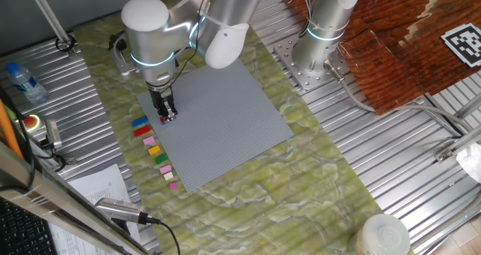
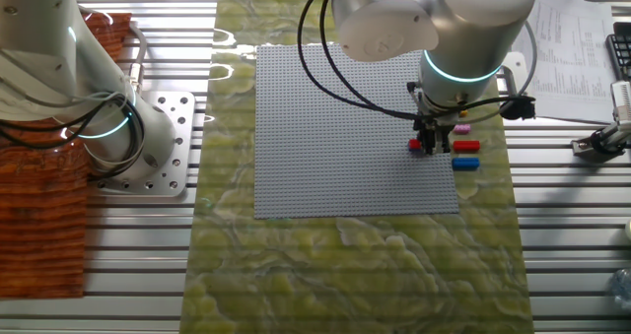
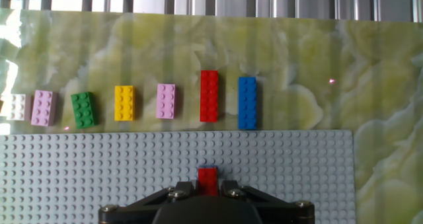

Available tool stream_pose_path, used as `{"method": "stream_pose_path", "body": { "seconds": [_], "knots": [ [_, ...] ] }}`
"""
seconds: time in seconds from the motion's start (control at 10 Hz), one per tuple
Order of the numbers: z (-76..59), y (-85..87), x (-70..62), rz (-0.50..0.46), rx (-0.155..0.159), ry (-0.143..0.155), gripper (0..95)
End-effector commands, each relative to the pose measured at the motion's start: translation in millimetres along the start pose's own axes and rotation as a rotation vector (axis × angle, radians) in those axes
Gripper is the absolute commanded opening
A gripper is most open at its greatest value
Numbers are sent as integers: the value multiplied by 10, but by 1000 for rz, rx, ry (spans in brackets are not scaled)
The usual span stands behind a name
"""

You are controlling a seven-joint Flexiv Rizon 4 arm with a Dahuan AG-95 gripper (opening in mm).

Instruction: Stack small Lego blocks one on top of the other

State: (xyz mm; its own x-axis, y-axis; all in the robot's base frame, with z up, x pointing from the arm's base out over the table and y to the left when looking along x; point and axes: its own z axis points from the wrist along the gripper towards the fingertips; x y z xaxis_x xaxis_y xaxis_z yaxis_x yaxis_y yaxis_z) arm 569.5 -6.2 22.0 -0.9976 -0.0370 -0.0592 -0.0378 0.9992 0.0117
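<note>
A small red Lego block [image 3: 207,180] sits between my gripper's [image 3: 207,189] two black fingers, on top of a blue block on the grey baseplate [image 3: 99,171] near its edge. The gripper is shut on it. It shows too in one fixed view [image 1: 167,118] and the other fixed view [image 2: 417,146]. Beside the plate, on the green marbled mat, lies a row of loose blocks: blue [image 3: 246,102], red [image 3: 209,96], pink [image 3: 166,101], yellow [image 3: 124,103], green [image 3: 84,110], pink [image 3: 43,108] and white [image 3: 14,107].
The baseplate [image 1: 218,119] lies on the green mat on a ribbed metal table. A second arm's base [image 1: 319,44] stands at the back. A water bottle [image 1: 22,82], a microphone [image 1: 120,210] and papers [image 1: 98,187] lie at the left.
</note>
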Motion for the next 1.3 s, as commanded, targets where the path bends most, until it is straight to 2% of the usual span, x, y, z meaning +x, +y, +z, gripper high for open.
{"method": "stream_pose_path", "body": {
  "seconds": [0.1, 0.2, 0.3, 0.5, 0.6, 1.1, 1.3],
  "knots": [
    [-94, 17, 5, 0, 14, 11, 0],
    [-109, 19, 7, -6, 24, 11, 0],
    [-107, 19, 7, -7, 28, 10, 190],
    [-107, 19, 7, -14, 28, 6, 190],
    [-108, 20, 7, -17, 28, 6, 380],
    [-242, 46, -13, -16, 28, 8, 380],
    [-263, 54, -46, 0, 27, 12, 0]
  ]
}}
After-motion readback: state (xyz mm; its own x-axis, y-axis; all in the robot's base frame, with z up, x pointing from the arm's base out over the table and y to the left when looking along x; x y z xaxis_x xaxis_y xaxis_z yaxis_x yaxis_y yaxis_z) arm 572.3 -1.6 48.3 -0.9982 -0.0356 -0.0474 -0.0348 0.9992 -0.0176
